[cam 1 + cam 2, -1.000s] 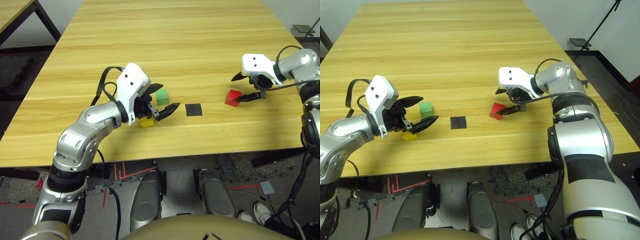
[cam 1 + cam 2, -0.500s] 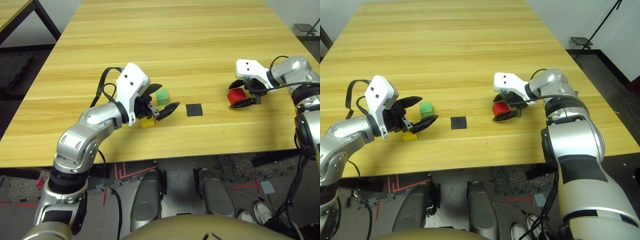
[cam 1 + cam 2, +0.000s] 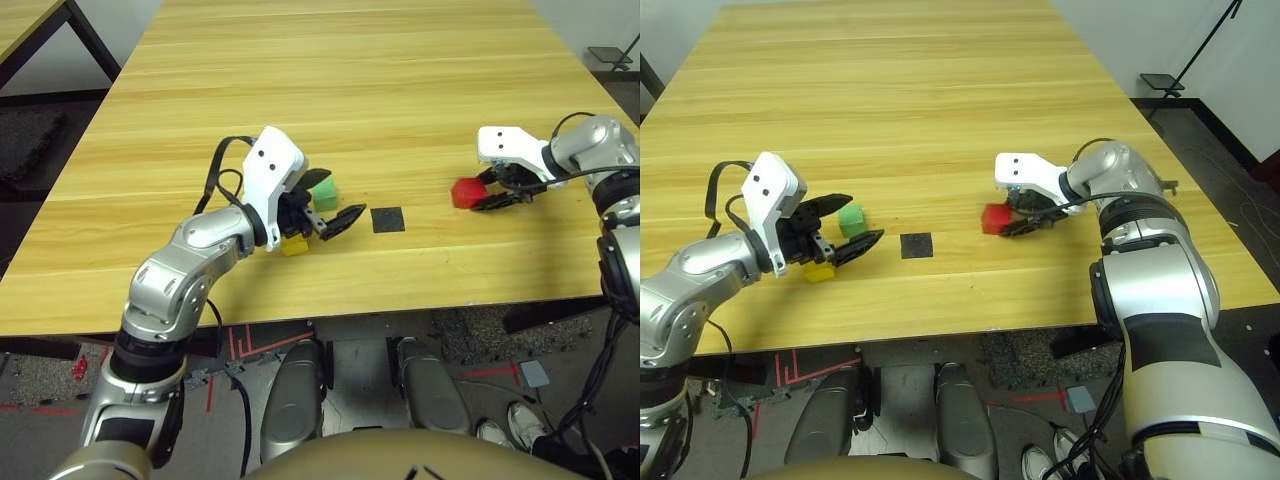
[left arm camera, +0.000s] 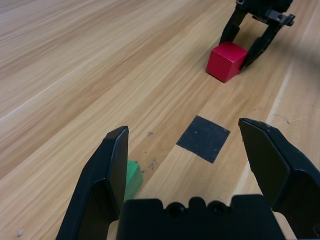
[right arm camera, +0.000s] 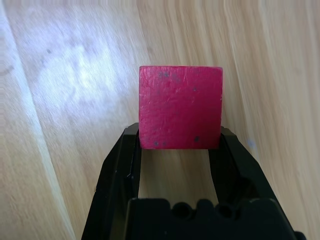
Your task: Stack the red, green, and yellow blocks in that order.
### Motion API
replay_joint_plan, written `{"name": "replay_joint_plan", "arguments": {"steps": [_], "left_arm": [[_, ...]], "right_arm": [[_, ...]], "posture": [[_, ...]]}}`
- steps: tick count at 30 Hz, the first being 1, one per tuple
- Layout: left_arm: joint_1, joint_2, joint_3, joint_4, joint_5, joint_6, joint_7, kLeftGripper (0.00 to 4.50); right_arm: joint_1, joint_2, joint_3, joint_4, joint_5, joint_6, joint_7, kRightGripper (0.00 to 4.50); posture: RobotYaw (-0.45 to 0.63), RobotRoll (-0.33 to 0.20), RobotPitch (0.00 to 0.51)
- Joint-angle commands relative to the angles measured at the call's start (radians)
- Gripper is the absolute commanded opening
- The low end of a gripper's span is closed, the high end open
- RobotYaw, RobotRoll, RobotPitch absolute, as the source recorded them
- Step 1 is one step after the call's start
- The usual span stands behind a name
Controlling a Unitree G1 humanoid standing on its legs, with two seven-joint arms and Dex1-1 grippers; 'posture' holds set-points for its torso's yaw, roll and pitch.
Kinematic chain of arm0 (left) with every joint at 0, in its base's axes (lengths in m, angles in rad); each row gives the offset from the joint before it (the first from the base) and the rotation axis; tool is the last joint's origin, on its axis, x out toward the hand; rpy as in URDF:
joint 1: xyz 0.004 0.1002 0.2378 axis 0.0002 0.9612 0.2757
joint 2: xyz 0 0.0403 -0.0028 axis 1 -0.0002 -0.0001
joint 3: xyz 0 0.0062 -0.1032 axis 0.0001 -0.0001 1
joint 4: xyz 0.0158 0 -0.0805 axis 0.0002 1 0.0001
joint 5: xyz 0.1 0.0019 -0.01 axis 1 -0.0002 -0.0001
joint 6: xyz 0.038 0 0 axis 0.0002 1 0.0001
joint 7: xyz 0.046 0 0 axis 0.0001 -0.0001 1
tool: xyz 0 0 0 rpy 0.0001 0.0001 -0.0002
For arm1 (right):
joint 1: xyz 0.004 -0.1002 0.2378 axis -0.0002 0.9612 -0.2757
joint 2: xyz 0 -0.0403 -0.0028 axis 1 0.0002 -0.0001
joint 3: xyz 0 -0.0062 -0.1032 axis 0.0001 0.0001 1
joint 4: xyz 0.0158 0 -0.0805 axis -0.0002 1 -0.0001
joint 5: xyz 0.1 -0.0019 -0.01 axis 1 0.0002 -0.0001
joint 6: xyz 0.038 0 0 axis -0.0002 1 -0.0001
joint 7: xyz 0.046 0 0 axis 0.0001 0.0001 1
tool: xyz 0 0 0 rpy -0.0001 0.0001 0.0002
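Note:
The red block (image 3: 462, 192) sits at table level on the right, pinched at its sides by my right gripper (image 3: 480, 192), which is shut on it; the right wrist view shows the red block (image 5: 180, 107) held at the fingertips (image 5: 129, 145). The green block (image 3: 323, 193) lies on the table left of centre, between the spread fingers of my open left gripper (image 3: 337, 196). The yellow block (image 3: 294, 243) rests just below that gripper, nearer the front edge. In the left wrist view the green block (image 4: 131, 176) peeks out beside one finger (image 4: 112, 165).
A flat black square mark (image 3: 387, 219) lies on the wooden table (image 3: 330, 80) between the green and red blocks. The table's front edge (image 3: 300, 315) runs close below the yellow block. Bare wood stretches across the far half.
My right gripper swung around the red block, straddled it and has shut on it, nudging it slightly left. My left gripper stayed open and shifted a little to the right.

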Motion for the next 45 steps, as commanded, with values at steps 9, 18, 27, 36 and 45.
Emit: {"name": "replay_joint_plan", "arguments": {"steps": [9, 18, 27, 36, 45], "left_arm": [[0.022, -0.020, -0.012, -0.008, 0.019, -0.012, 0.023, 4.50], [-0.003, 0.028, -0.003, -0.011, 0.023, 0.014, 0.009, 4.50], [-0.089, 0.140, -0.024, 0.129, 0.077, -0.053, -0.104, 4.50], [-0.160, 0.150, -0.089, 0.324, 0.209, -0.198, -0.166, 4.50], [-0.197, 0.119, -0.093, 0.387, 0.258, -0.252, -0.184, 4.50]], "right_arm": [[-0.052, 0.068, -0.030, -0.059, 0.074, 0.012, 0.126, 2.03], [-0.046, 0.181, 0.058, -0.187, 0.032, 0.181, 0.148, 2.03], [0.004, 0.218, 0.096, -0.315, 0.056, 0.279, 0.172, 2.03], [0.061, 0.224, 0.131, -0.442, 0.058, 0.350, 0.205, 2.03], [0.077, 0.234, 0.148, -0.473, 0.052, 0.368, 0.181, 2.03]], "posture": [[0.46, -0.266, 0.116], [0.51, -0.270, 0.116], [0.54, -0.268, 0.122], [0.55, -0.273, 0.119], [0.56, -0.277, 0.122]]}}
